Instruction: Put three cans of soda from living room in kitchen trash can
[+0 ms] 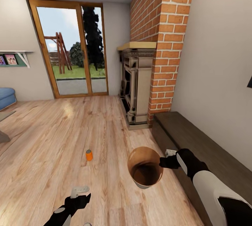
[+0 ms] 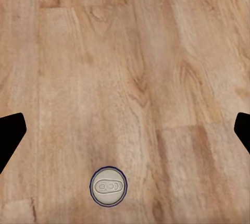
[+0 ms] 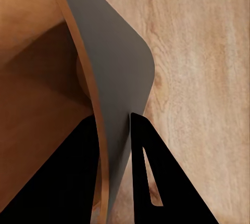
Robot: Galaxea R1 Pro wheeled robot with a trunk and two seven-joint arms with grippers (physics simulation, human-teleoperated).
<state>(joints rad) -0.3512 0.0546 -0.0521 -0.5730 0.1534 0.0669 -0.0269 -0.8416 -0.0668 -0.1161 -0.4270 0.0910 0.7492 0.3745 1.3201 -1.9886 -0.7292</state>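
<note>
Right gripper [image 1: 167, 159] carrying the tash can [image 1: 145, 167] above the wood floor [image 1: 87, 124].
Its fingers [image 3: 151, 182] are pinching the can's wall, mouth facing up. The left gripper [image 2: 125, 130] is hanging spread wide over an upright dark blue soda can [image 2: 108, 186]; an orange can [image 1: 89, 155] is standing upright nearby, before the brick fireplace [image 1: 138, 82] and glass doors [image 1: 71, 47].

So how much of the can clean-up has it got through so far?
Nothing looks binned yet. The right gripper holds the trash can by its rim, and what shows of its brown inside looks empty. An orange can stands on the wood floor, and a blue-rimmed can stands under the open left gripper. Left: pick up those, find the third, and carry everything to the kitchen.
</note>
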